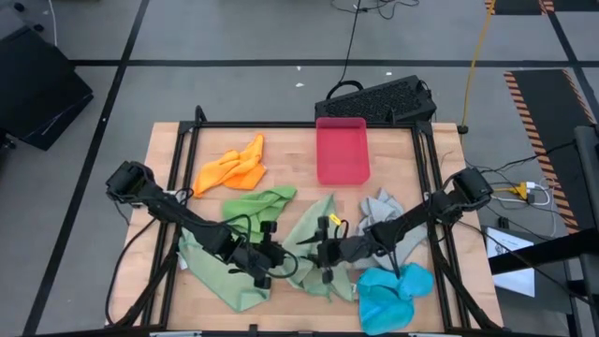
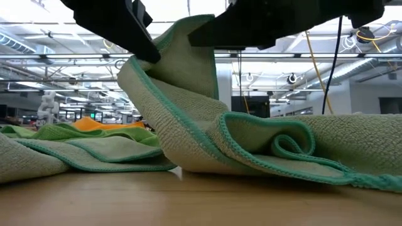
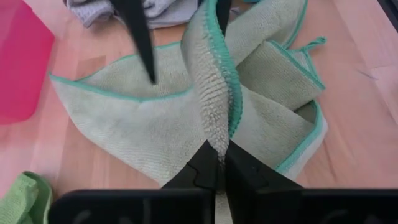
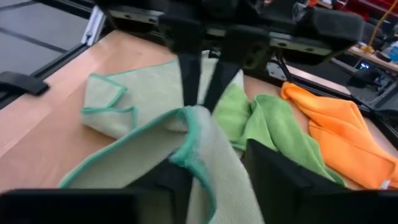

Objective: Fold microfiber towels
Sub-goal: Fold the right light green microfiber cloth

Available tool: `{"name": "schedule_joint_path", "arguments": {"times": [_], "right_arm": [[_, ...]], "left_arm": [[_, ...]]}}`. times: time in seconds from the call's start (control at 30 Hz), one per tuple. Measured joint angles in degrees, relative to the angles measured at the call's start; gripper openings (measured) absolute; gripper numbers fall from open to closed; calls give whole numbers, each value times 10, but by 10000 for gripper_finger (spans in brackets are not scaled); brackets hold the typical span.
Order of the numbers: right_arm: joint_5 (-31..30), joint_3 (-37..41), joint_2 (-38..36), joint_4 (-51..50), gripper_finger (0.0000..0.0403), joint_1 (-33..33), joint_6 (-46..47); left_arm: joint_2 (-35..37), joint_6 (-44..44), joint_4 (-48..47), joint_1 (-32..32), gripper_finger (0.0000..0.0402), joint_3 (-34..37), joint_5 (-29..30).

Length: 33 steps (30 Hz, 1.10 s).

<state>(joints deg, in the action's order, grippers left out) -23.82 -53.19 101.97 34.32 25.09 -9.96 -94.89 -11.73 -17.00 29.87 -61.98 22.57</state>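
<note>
At worktop front centre, left end effector (image 3: 216,163) pinches the lifted sage towel (image 3: 211,93) edge; right end effector (image 4: 214,171) fingers spread around it.

- A wooden table (image 1: 393,168) in a black frame stands on a grey floor (image 1: 234,33) marked with dark lines.
- Yellow-black hazard tape (image 1: 531,103) runs at one side.
- Beyond the table, a bright hall with ceiling beams (image 2: 56,58).
</note>
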Motion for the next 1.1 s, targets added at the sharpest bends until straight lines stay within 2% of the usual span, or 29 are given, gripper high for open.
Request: {"name": "schedule_joint_path", "arguments": {"times": [0.2, 0.4, 0.67, 0.8, 1.1], "right_arm": [[1, 0, -1, 1, 10, 1, -12], [1, 0, -2, 1, 15, 1, 8], [-2, 0, -26, 1, 5, 1, 33], [-9, 1, -48, -14, 3, 7, 45], [-131, 1, -109, -95, 2, 46, 48]], "left_arm": [[0, -4, 1, -2, 19, 0, 0], [0, -9, 15, -2, 30, 0, 0], [0, -33, 33, -2, 120, 0, 0], [1, -50, 51, 2, 151, 0, 0], [22, -49, 49, 16, 163, -1, 3]]}}
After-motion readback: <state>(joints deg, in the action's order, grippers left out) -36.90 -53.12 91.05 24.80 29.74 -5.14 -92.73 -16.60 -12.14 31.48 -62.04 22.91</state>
